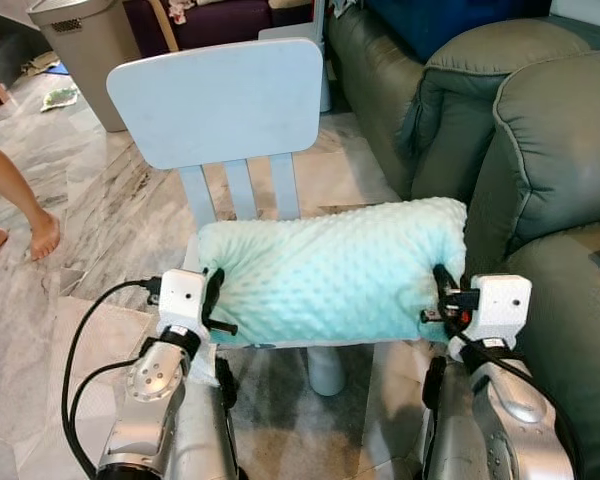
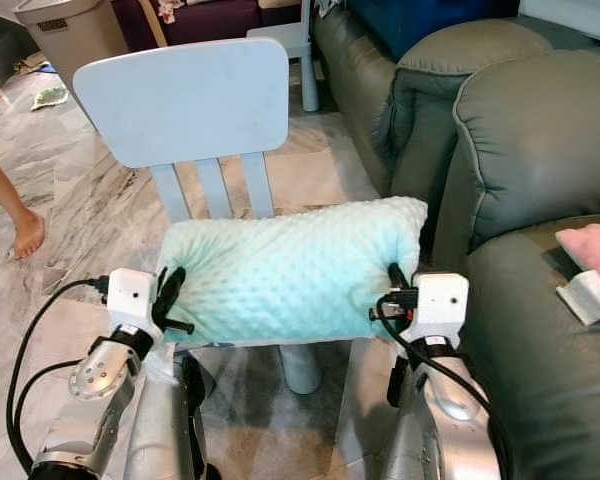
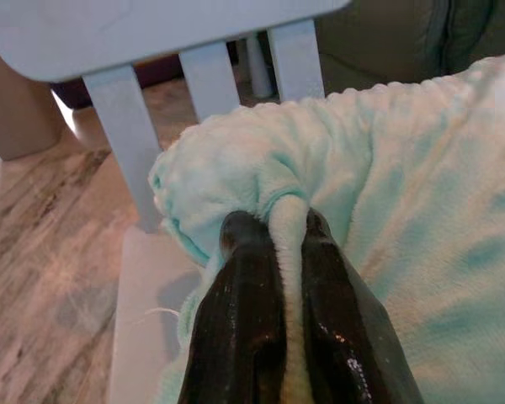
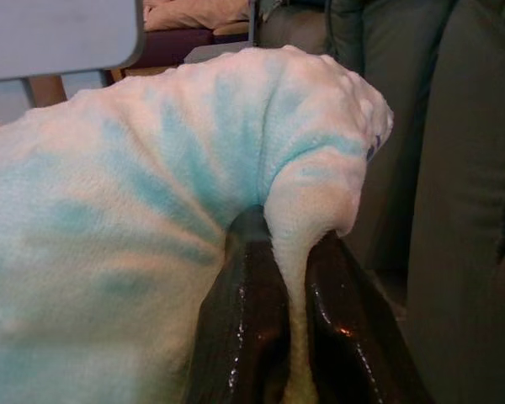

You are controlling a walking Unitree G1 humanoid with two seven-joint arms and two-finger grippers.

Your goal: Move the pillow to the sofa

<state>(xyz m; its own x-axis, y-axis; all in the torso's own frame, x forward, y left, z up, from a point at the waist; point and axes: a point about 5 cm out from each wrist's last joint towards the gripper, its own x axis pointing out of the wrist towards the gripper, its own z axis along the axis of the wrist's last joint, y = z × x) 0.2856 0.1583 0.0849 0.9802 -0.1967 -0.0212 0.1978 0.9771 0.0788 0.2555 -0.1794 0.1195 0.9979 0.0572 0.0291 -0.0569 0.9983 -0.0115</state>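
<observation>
A mint-green dotted pillow [image 1: 330, 270] is held above the seat of a small pale-blue chair [image 1: 220, 100]. My left gripper [image 1: 212, 298] is shut on the pillow's left end, a fold of fabric pinched between its black fingers [image 3: 240, 295]. At the pillow's right end my right gripper [image 1: 444, 295] is shut on another fold, which shows between its fingers [image 4: 244, 286]. The grey-green sofa [image 1: 550, 160] stands just right of the chair, its armrest close to the pillow's right end.
A person's bare foot and leg [image 1: 20, 205] stand on the marble floor at the left. A grey bin [image 1: 85, 45] sits at the back left. On the sofa seat at the right lies a pink and white cloth [image 2: 595, 265].
</observation>
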